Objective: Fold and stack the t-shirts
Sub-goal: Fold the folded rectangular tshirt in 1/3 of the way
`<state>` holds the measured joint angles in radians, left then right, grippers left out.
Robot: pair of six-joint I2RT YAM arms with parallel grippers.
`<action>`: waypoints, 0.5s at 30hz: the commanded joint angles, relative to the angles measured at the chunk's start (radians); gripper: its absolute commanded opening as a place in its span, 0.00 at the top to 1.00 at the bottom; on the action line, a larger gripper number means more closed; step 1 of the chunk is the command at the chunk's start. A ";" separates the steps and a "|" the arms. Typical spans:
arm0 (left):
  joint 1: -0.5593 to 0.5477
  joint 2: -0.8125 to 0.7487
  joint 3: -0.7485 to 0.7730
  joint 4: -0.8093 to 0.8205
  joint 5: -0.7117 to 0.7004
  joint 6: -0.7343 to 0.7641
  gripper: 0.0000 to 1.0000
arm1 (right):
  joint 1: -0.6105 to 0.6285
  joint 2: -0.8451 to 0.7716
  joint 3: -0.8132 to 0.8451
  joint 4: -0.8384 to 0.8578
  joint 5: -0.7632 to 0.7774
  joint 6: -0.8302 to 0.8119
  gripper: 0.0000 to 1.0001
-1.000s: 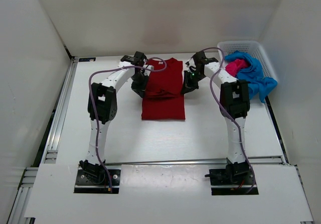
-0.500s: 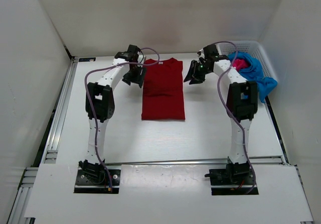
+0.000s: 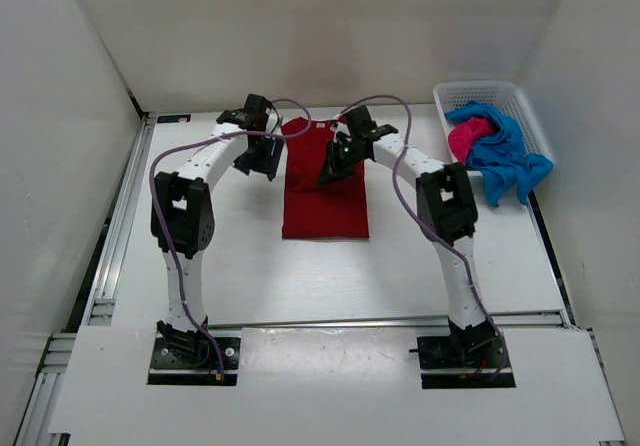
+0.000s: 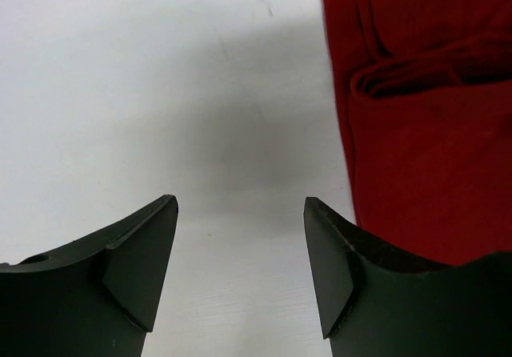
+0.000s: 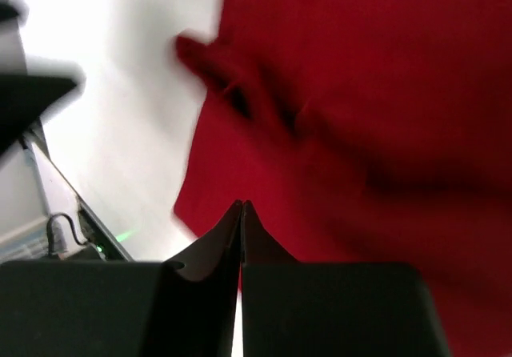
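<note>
Dark red t-shirt [image 3: 325,191]: on the surface [image 3: 250,266], sides folded inward, folding incomplete. Magenta t-shirt [image 3: 466,138] and blue t-shirt [image 3: 505,151]: unfolded in the basket [image 3: 480,91]. Left end effector [image 4: 240,205]: wide, empty, beside the shirt. Right end effector [image 5: 241,205]: closed, above it.

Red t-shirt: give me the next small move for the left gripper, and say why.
Probably slide the left gripper onto the left edge of the red t-shirt and pinch it. Its jaws stand open over bare table just beside that edge, the right gripper hangs shut above the cloth, and the shirt lies as a long strip, not yet halved.
</note>
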<state>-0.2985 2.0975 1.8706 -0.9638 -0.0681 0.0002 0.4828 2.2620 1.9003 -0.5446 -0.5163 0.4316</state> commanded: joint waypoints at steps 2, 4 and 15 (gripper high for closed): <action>-0.011 -0.092 -0.091 0.000 0.026 0.000 0.25 | -0.013 0.135 0.101 0.078 -0.142 0.157 1.00; -0.024 -0.102 -0.119 0.000 0.027 0.000 0.25 | -0.013 0.145 0.117 0.124 -0.142 0.193 1.00; -0.137 -0.142 -0.298 -0.009 0.108 0.000 0.28 | -0.056 0.241 0.221 0.256 -0.054 0.351 1.00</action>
<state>-0.4133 2.0411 1.5852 -0.9779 -0.0307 0.0002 0.4335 2.4630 2.0796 -0.3344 -0.5850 0.7349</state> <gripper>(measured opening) 0.726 0.001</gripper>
